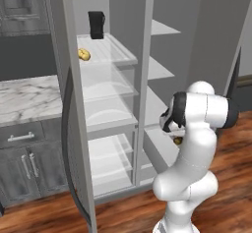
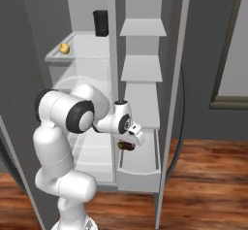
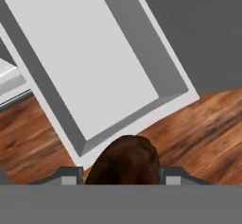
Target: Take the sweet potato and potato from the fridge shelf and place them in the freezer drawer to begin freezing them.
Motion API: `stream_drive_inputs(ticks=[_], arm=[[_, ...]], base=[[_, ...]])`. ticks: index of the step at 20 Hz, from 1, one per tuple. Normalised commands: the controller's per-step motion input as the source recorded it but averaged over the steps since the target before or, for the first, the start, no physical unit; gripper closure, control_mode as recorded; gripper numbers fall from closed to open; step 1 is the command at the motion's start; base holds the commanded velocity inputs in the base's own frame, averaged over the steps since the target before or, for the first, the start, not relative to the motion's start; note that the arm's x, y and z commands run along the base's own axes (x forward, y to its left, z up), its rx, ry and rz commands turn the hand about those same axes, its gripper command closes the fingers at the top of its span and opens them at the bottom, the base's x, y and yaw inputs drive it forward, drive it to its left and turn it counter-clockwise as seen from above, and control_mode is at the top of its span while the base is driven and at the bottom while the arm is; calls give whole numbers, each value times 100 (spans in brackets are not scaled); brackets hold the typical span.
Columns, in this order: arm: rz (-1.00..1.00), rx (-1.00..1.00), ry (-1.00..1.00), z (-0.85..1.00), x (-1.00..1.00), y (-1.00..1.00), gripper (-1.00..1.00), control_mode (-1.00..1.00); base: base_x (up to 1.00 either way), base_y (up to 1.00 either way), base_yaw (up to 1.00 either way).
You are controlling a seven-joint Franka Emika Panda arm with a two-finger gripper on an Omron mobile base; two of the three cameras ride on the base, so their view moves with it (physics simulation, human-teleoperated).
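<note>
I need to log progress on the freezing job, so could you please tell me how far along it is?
Nothing is in the freezer drawer yet: its floor looks bare in the hand view. In hand: the gripper holds the brown sweet potato above the open drawer, seemingly near its front end, not yet released. Left: lower and release it, then fetch the yellowish potato, which lies on the fridge shelf beside a dark container.

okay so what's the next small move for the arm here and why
Probably lower and release: the gripper holds the sweet potato just above the open freezer drawer, whose floor looks bare, while the potato waits on the fridge shelf.
</note>
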Motion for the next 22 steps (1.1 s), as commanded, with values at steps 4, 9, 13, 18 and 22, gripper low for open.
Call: stream_drive_inputs(ticks=[4,9,13,18,22], arm=[[-1,0,0,-49,21,-1,100,-100],[0,0,-2,-44,29,-7,100,-100],[0,0,0,-40,27,-12,100,-100],[0,0,0,-47,24,-17,100,-100],[0,1,0,-39,30,-21,100,-100]], base=[[0,0,0],[0,0,0],[0,0,0],[0,0,0],[0,0,0]])
